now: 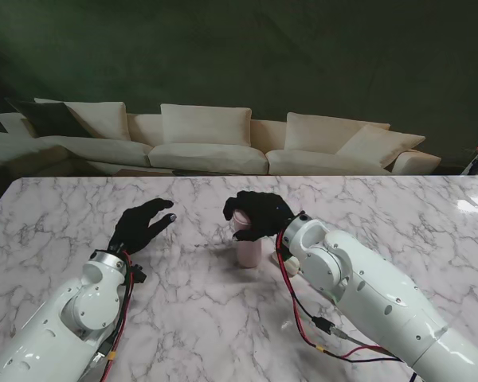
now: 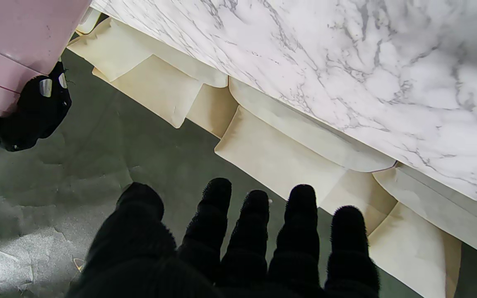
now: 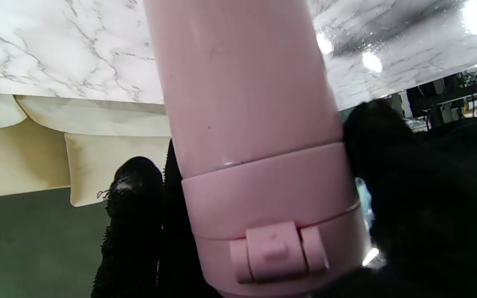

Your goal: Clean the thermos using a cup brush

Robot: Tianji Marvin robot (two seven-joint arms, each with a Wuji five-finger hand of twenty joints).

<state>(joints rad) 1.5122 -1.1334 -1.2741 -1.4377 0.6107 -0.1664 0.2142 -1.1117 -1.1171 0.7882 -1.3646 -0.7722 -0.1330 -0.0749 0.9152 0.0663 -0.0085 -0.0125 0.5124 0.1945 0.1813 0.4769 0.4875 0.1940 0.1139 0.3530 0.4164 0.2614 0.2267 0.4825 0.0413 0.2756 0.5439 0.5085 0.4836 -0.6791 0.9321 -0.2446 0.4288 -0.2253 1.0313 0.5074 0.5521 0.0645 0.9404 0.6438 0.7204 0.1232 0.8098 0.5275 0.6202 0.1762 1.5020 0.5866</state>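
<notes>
A: Where is the thermos?

B: It stands upright on the marble table, near the middle, a little to the right of centre in the stand view. It is pink, and its lid is on.

A: What does the right hand do?

B: It grasps the thermos at the top. The black-gloved fingers wrap over the lid end, so only the lower body and part of the lid show from the stand. In the right wrist view the thermos fills the frame, with the lid band and a pink hinge clasp plain to see. Fingers lie against one side of the lid and the thumb against the other.

A: And the left hand?

B: Released, holding nothing. It hovers over the table to the left of the thermos, well apart from it, fingers spread and reaching forward. Its wrist view shows five fingertips apart, and the thermos at the frame's corner with a right-hand fingertip on it.

A: Any brush?

B: I cannot make one out.

A: What lies beyond?

B: A cream sofa behind the table's far edge.
</notes>
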